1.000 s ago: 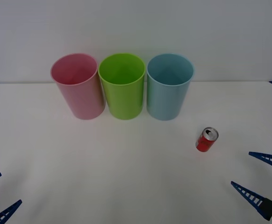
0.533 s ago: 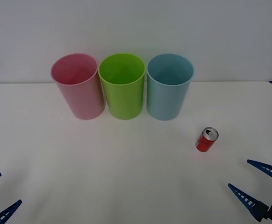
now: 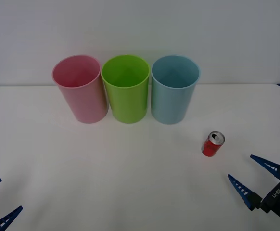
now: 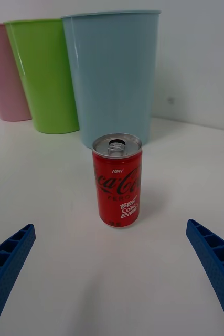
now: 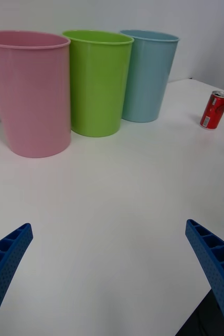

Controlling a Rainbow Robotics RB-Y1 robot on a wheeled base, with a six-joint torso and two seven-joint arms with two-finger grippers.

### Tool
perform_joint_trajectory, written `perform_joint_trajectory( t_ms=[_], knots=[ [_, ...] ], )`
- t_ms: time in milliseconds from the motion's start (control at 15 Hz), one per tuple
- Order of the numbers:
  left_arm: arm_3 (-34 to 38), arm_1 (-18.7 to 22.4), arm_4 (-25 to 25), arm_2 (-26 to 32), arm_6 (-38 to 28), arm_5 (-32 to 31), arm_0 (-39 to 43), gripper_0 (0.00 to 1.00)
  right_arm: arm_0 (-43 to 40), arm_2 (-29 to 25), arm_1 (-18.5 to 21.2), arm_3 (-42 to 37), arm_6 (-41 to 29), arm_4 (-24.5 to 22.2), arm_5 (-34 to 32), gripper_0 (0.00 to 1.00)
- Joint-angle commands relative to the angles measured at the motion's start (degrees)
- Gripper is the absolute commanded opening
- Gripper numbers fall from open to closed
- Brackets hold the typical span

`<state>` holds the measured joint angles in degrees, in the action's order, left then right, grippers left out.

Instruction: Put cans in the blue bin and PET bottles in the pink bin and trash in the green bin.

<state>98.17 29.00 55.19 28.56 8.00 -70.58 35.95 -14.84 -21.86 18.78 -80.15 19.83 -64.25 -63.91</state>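
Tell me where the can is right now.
In the front view the can stands upright on the table's right side, apart from and nearer the robot than the blue bin, just ahead of the open right gripper.

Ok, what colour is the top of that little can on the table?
Silver, above a red body; the can shows best in the right wrist view.

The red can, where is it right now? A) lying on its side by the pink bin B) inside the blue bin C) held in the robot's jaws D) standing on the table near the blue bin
D: the red can stands upright on the table, near the blue bin, with the open right gripper short of it.
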Motion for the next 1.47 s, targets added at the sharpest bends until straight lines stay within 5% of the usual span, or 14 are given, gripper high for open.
perform_joint_trajectory(
  t_ms=[67,1467],
  knots=[
    [0.00,0.00,0.00,0.00,0.00,0.00,0.00,1.00,0.34,1.11,-1.11,-0.01,1.17,-0.17,2.21,1.00],
    [0.00,0.00,0.00,0.00,0.00,0.00,0.00,1.00,6.14,11.84,-3.57,0.08,2.23,0.00,21.10,1.00]
  ],
)
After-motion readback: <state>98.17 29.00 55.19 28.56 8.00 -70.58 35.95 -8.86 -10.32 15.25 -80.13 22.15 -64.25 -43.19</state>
